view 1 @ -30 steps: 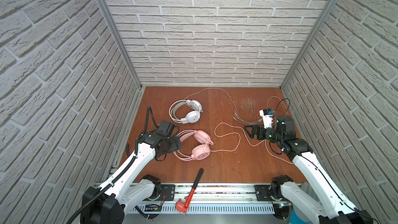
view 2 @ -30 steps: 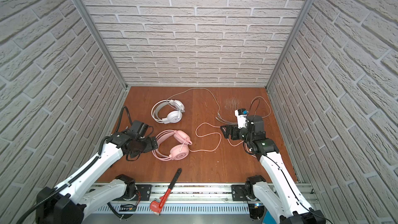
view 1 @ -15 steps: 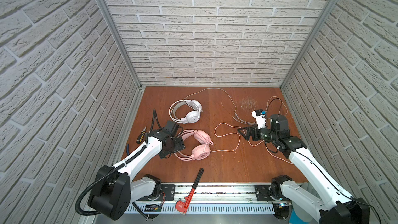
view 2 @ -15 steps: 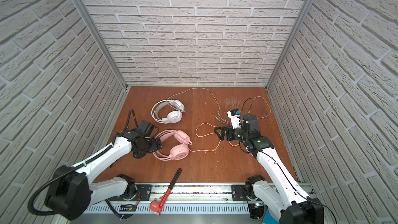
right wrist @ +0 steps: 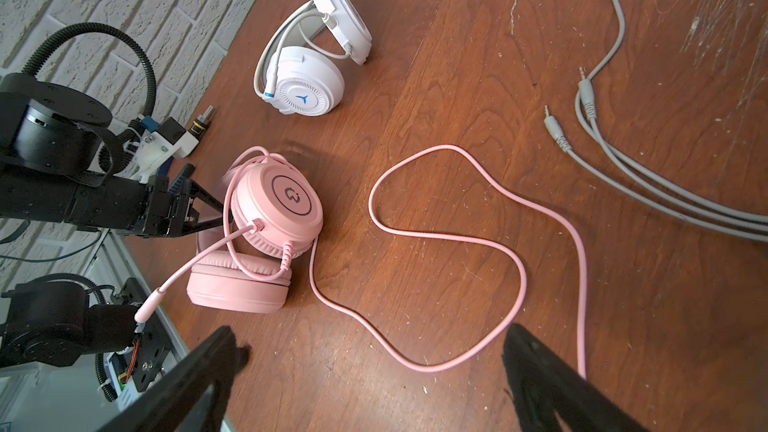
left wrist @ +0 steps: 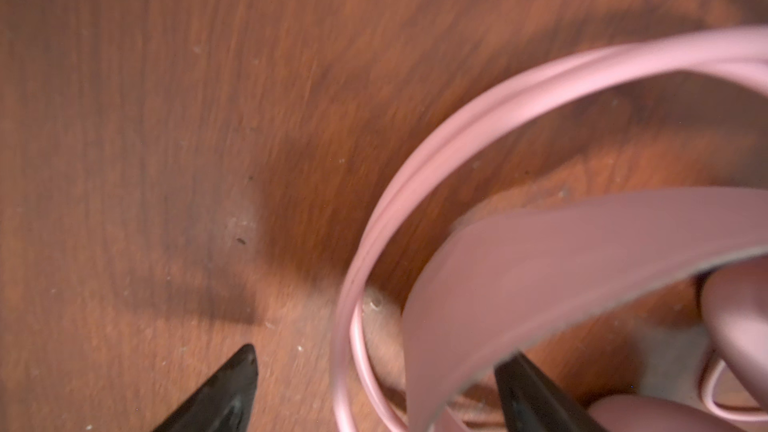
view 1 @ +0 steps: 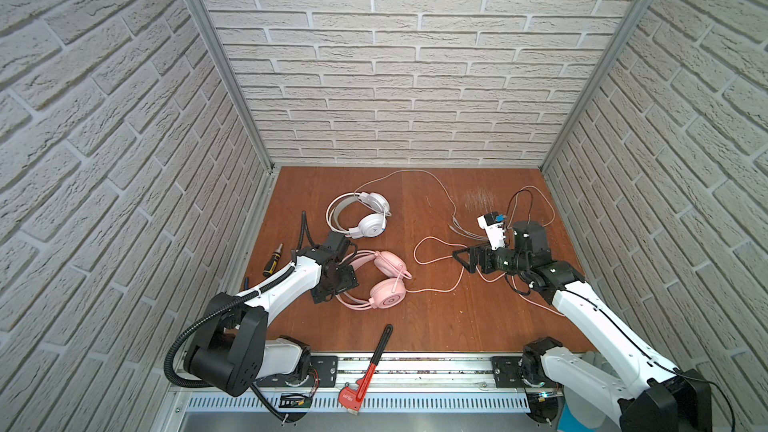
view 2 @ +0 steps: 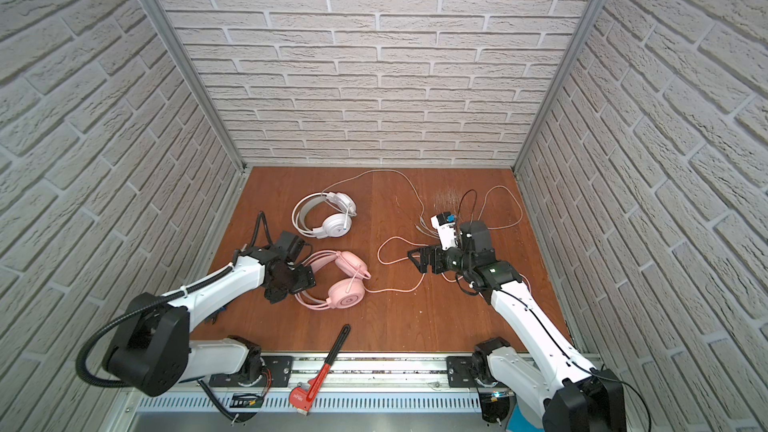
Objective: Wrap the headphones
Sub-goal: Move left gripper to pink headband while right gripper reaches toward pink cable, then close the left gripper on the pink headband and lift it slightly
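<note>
The pink headphones (view 1: 388,280) lie front left on the wooden floor, the ear cups side by side. Their pink cable (view 1: 432,261) loops off to the right. My left gripper (view 1: 347,278) is open, low at the headband (left wrist: 540,284), which passes between its fingers; one fingertip (left wrist: 245,367) stands apart from the band. The white headphones (view 1: 365,218) sit behind, and their grey cable (view 1: 440,189) trails right to its plugs (right wrist: 555,126). My right gripper (view 1: 463,259) is open well above the pink cable loop (right wrist: 457,238), holding nothing.
A red-and-black pipe wrench (view 1: 370,371) lies across the front edge and the metal rail. A small screwdriver (view 1: 272,259) rests by the left wall. Brick walls close in three sides. Loose cable lies near the right arm (view 1: 536,205).
My left gripper has moved in over the pink headband and its jaws have narrowed slightly. My right gripper has moved left toward the pink cable loop, still open.
</note>
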Available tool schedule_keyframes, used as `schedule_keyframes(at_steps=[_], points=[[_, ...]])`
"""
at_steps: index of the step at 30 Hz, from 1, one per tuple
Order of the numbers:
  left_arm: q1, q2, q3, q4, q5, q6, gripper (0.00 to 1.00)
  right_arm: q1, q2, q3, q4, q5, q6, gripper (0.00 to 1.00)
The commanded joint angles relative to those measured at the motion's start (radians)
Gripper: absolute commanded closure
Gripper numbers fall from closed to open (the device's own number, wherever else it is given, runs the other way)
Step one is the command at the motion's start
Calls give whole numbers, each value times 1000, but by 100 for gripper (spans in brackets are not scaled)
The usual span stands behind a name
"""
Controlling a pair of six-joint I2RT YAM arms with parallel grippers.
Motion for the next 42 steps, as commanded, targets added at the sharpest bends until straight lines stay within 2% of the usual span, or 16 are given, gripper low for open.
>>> schedule_keyframes(at_steps=[1, 6, 16, 42], points=[[-17, 13, -21, 19, -33, -5, 14, 16, -3, -8, 43, 21, -4, 0], [-25, 50, -20, 25, -21, 8, 25, 28, -5, -9, 37, 37, -2, 0], [-45, 56, -27, 38, -53, 12, 32, 41, -14, -20, 29, 74, 0, 0], [-46, 135, -24, 66, -72, -1, 72, 59, 14, -15, 32, 91, -9, 0]])
